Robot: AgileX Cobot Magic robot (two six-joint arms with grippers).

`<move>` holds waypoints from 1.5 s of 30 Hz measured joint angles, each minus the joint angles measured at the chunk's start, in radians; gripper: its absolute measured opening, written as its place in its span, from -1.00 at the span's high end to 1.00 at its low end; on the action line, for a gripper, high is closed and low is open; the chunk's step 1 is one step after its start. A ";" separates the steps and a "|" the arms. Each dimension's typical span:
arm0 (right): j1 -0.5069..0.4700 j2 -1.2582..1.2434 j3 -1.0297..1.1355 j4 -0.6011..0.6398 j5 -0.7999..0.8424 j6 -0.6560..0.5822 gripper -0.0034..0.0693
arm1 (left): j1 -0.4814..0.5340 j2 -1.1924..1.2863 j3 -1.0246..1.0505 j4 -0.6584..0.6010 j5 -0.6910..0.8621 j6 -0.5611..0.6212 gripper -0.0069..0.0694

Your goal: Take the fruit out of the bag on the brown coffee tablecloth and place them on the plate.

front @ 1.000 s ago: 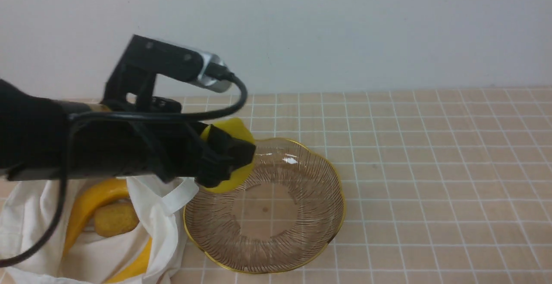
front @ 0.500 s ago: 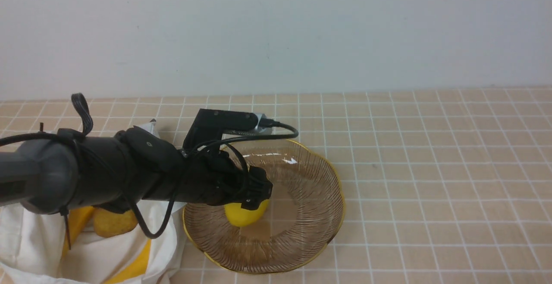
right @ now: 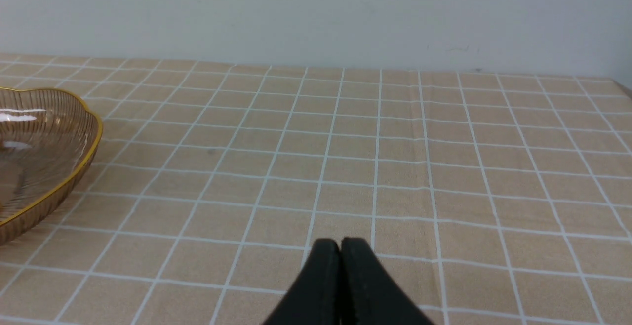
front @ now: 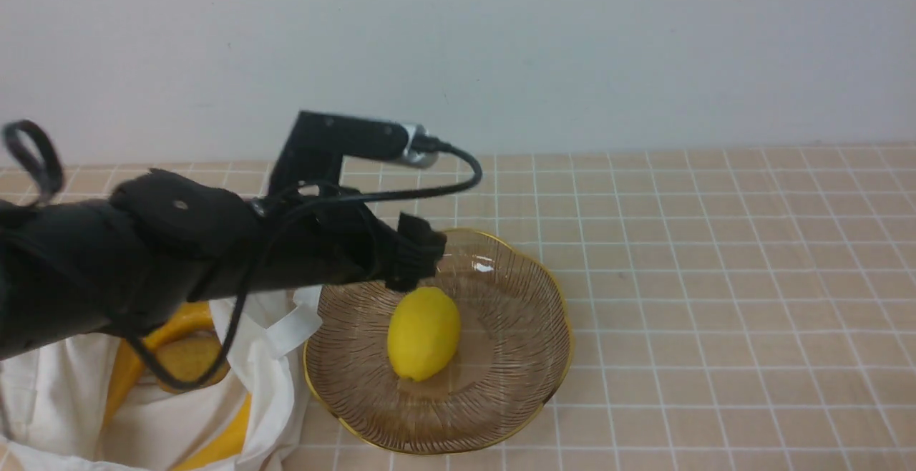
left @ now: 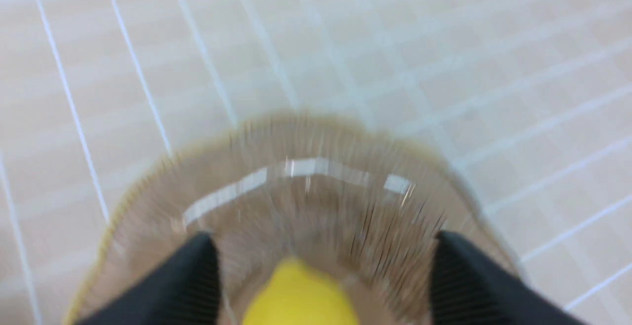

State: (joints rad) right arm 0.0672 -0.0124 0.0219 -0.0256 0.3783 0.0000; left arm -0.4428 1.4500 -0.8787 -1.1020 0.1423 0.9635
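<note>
Since half a second ago the left fingers (front: 417, 255) have been lifted off the lemon (front: 424, 333), which is now left lying free in the plate (front: 554, 356).

At the plate's 9 o'clock side the white bag (front: 43, 392) is seen slumped open on the surface, its strap touching the gold rim. Inside it two bananas (front: 179, 317) and the brown kiwi (front: 189, 360) are visible, the kiwi tucked between the banana curves, partly hidden by the black left arm.

The left fingers are held above the plate's rim at about 11 o'clock. In the left wrist view, which is blurred, they are spread wide with nothing between them, and the lemon is seen below the gap.

The lemon is resting on the plate's flat centre, slightly toward 9 o'clock, with its long axis running roughly 12 to 6.

From 3 o'clock of the plate only the gridded tablecloth (front: 715, 278) is seen. In the right wrist view the right fingers (right: 335, 265) are pressed together, empty, low over the cloth, well apart from the plate.
</note>
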 joint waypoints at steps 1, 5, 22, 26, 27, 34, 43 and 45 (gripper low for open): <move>0.000 0.000 0.000 0.000 0.000 0.000 0.95 | 0.000 -0.029 0.000 0.000 0.000 0.002 -0.22; 0.000 0.000 0.000 0.000 0.000 0.000 0.95 | 0.000 -0.251 0.000 0.000 0.010 0.015 0.62; 0.000 0.000 0.000 0.000 0.000 0.000 0.95 | 0.000 -0.871 0.070 0.312 0.159 -0.069 0.84; 0.000 0.000 0.000 0.000 0.000 0.000 0.95 | 0.000 -0.951 0.099 0.411 0.171 -0.166 0.84; 0.000 0.000 0.000 0.000 0.000 0.000 0.95 | 0.000 -0.958 0.102 0.423 0.171 -0.172 0.84; 0.000 0.000 0.000 0.000 0.000 0.000 0.95 | 0.000 -1.011 0.123 0.501 0.208 -0.262 0.84; 0.000 0.000 0.000 0.000 0.000 0.000 0.95 | 0.000 -1.018 0.123 0.451 0.224 -0.269 0.84; 0.000 0.000 0.000 0.000 0.000 0.000 0.95 | 0.000 -1.018 0.123 0.436 0.222 -0.271 0.84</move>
State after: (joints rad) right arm 0.0672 -0.0124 0.0219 -0.0256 0.3783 0.0000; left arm -0.4428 0.4316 -0.7560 -0.6658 0.3640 0.6925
